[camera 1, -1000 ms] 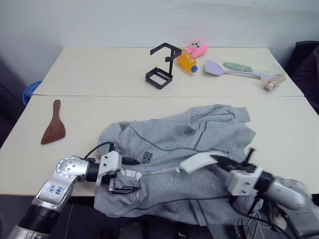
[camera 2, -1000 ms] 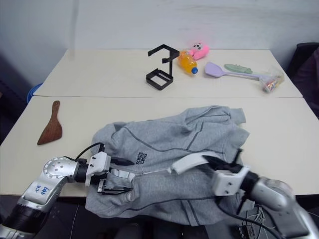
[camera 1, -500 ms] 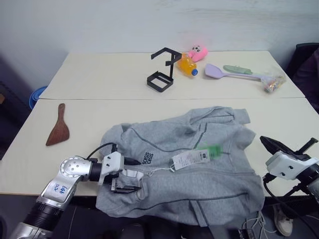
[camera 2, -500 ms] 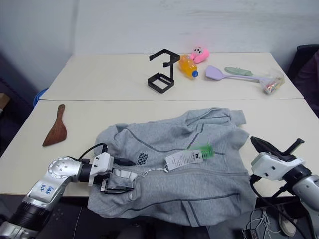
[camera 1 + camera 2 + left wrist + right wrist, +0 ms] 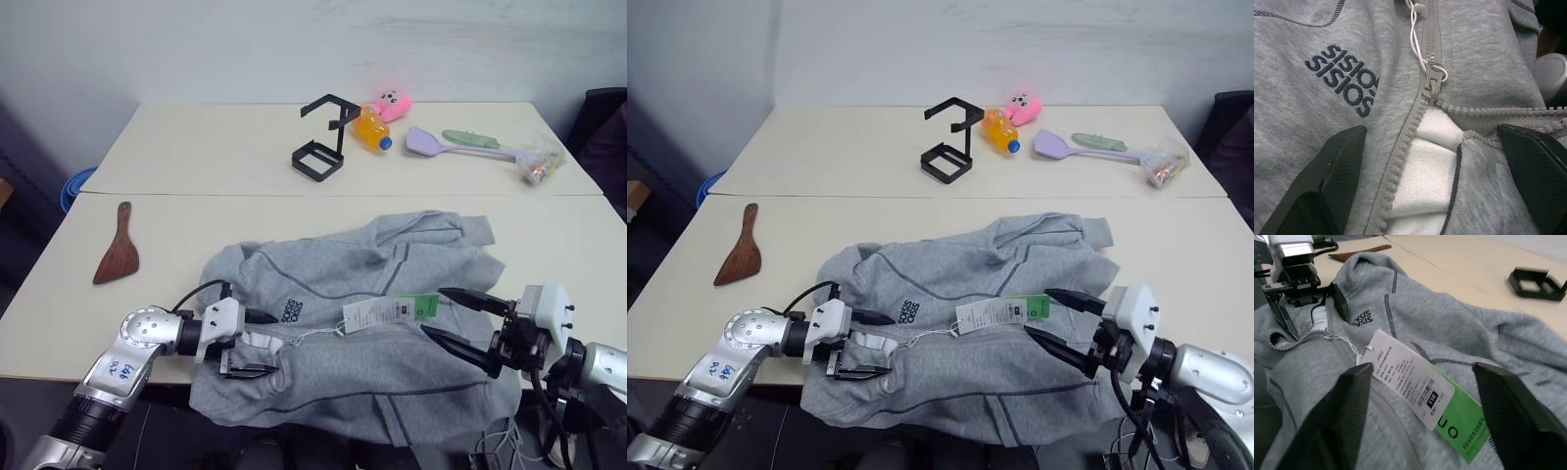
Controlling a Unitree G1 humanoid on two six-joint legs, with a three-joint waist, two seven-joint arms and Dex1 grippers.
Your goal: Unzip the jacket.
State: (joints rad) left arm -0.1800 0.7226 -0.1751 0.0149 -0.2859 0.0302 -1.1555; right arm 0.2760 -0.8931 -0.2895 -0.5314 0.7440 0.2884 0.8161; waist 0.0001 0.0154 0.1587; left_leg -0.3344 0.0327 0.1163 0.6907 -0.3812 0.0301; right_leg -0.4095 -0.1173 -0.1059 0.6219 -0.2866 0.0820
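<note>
Jacket [image 5: 372, 323] lies flat at the table's [image 5: 196, 225] near edge, about 6 o'clock in the head view. Light grey fleece, darker seam lines, dark chest logo [image 5: 1344, 78], white lining showing where the grey plastic-toothed zip is partly undone; slider [image 5: 1432, 84] carries a white cord. White-and-green paper tag [image 5: 387, 311] rests on the chest. Left gripper [image 5: 253, 345], at 7 o'clock: fingers spread wide, straddling the open collar, gripping nothing. Right gripper [image 5: 453, 318], at 4 o'clock: fingers apart, empty, just above the fabric beside the tag.
</note>
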